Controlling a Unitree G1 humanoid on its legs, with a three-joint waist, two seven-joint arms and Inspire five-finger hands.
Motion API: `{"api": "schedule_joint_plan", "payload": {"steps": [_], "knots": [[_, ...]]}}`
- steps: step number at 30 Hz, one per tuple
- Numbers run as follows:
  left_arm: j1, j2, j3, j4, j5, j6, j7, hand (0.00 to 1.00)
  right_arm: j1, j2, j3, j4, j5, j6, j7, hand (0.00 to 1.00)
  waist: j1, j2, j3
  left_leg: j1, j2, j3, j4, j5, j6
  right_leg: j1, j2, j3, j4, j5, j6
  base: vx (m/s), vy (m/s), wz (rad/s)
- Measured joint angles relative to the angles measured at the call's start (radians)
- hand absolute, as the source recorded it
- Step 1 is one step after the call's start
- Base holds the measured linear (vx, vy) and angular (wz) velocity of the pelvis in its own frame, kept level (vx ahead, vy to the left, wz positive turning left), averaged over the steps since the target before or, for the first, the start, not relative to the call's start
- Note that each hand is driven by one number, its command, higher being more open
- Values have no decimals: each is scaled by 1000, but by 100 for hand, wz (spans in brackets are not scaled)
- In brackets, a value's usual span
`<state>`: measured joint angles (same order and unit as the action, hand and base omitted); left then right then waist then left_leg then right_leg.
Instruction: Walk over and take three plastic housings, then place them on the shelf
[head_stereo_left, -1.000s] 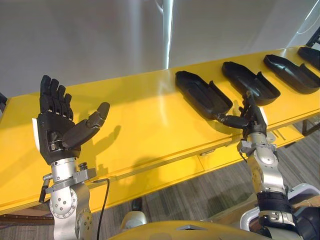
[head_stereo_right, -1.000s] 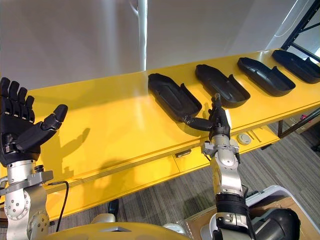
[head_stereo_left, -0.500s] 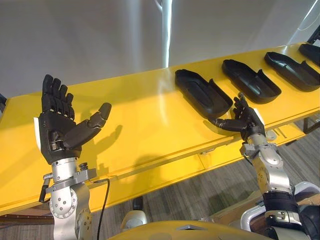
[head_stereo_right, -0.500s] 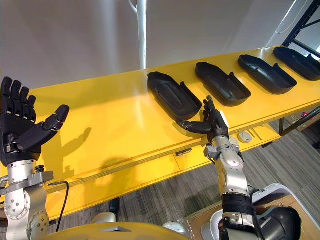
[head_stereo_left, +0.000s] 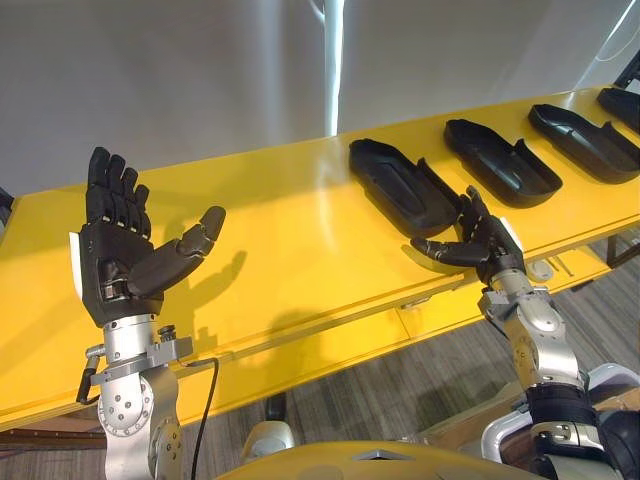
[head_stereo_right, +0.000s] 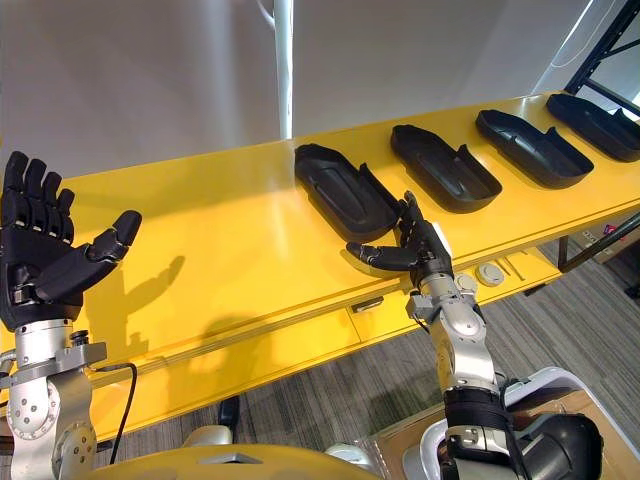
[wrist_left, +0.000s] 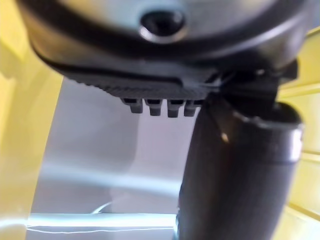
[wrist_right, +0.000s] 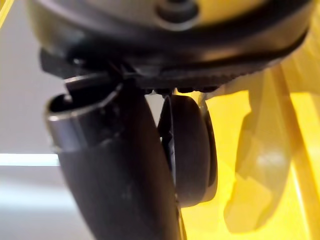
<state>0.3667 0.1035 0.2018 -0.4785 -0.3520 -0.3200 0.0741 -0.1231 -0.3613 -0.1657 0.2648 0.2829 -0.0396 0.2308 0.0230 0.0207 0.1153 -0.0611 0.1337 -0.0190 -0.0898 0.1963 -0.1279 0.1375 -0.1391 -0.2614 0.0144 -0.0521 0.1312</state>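
Note:
Several black plastic housings lie in a row on the yellow table (head_stereo_left: 280, 230): the nearest housing (head_stereo_left: 400, 185), a second housing (head_stereo_left: 498, 160), a third housing (head_stereo_left: 585, 140) and one more at the far right edge. My right hand (head_stereo_left: 478, 240) hovers open just in front of the nearest housing's near end, fingers spread, thumb pointing left, holding nothing. The nearest housing (wrist_right: 190, 150) shows past the thumb in the right wrist view. My left hand (head_stereo_left: 120, 250) is raised open above the table's left part, empty.
A grey wall stands behind the table. Grey carpet floor (head_stereo_left: 400, 380) lies below the table's front edge. A dark shelf frame (head_stereo_right: 600, 50) rises at the far right. A round white fitting (head_stereo_right: 488, 275) sits on the lower ledge by my right wrist.
My right hand has drawn back and to the left from the nearest housing's near end, its fingers still spread. The left hand has stayed where it was.

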Motion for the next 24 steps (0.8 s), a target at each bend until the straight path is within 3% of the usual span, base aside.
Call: {"api": "schedule_joint_plan", "payload": {"steps": [10, 24], "knots": [[0, 17, 0, 0, 0, 0, -11, 100, 31, -36, 18, -2, 0, -34, 75, 100, 0, 3, -7, 0, 0, 0, 0, 0, 0, 0, 0, 0, 0, 0, 0, 0, 0, 0], [1, 25, -1, 10, 0, 0, -11, 100, 36, -37, 22, -4, 0, -34, 121, 100, 0, 7, -18, 0, 0, 0, 0, 0, 0, 0, 0, 0, 0, 0, 0, 0, 0, 0]]}}
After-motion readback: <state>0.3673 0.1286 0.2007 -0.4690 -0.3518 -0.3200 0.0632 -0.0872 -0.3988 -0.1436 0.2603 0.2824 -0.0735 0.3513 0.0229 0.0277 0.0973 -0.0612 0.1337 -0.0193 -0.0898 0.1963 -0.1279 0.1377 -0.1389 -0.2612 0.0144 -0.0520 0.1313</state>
